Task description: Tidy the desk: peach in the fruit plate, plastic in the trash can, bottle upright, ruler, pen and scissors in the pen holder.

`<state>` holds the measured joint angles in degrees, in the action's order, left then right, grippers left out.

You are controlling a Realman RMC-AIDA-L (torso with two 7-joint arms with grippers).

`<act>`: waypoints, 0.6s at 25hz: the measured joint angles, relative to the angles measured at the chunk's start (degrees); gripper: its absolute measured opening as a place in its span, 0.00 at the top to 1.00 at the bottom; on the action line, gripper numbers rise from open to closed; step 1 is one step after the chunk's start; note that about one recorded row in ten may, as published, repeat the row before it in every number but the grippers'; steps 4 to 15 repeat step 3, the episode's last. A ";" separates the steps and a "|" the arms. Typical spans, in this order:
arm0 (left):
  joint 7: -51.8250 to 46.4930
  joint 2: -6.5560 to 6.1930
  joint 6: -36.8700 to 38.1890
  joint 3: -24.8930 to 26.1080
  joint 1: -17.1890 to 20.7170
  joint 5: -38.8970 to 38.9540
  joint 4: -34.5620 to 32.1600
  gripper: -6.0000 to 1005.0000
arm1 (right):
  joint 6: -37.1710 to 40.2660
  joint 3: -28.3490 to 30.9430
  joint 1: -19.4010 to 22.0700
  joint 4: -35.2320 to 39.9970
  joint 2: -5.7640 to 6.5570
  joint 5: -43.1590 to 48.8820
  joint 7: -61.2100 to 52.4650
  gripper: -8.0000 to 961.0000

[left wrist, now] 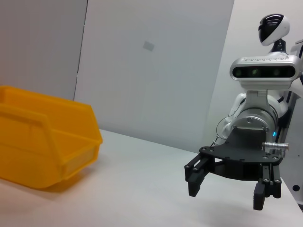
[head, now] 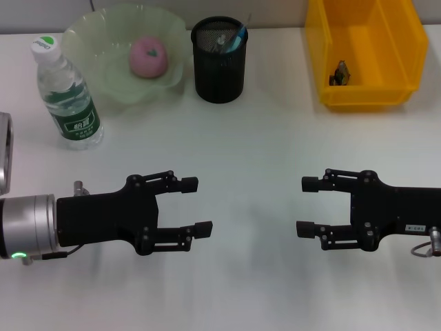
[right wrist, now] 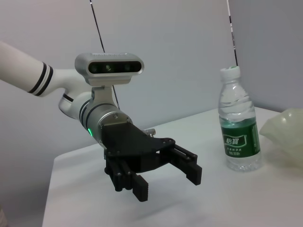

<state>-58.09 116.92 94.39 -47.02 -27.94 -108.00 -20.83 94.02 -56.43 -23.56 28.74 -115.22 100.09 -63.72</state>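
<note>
We see the bottle (head: 67,96) upright at far left, the peach (head: 148,56) in the fruit plate (head: 96,41), then the pen holder (head: 219,62) and yellow trash can (head: 400,62). Nearer us, our left gripper (head: 196,205) and right gripper (head: 306,205) hover open and empty, facing each other.

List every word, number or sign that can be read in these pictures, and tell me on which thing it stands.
Water bottle, green label: white characters, "怡寶".
Bottle cap: a green mark, no readable text.
Right tool, white sticker on its body: dark print, too small to read.
Yellow bin, black mesh pen holder, green plate, peach: no text visible.
</note>
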 joint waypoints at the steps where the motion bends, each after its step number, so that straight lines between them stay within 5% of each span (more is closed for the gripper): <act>1: 0.00 0.00 0.00 0.00 0.00 0.00 0.00 0.20 | -0.01 0.00 0.00 0.00 0.00 -0.02 0.00 0.18; 15: 0.00 0.00 0.00 0.00 0.00 0.00 0.00 0.20 | -0.02 0.00 -0.01 0.00 0.00 -0.06 0.00 0.18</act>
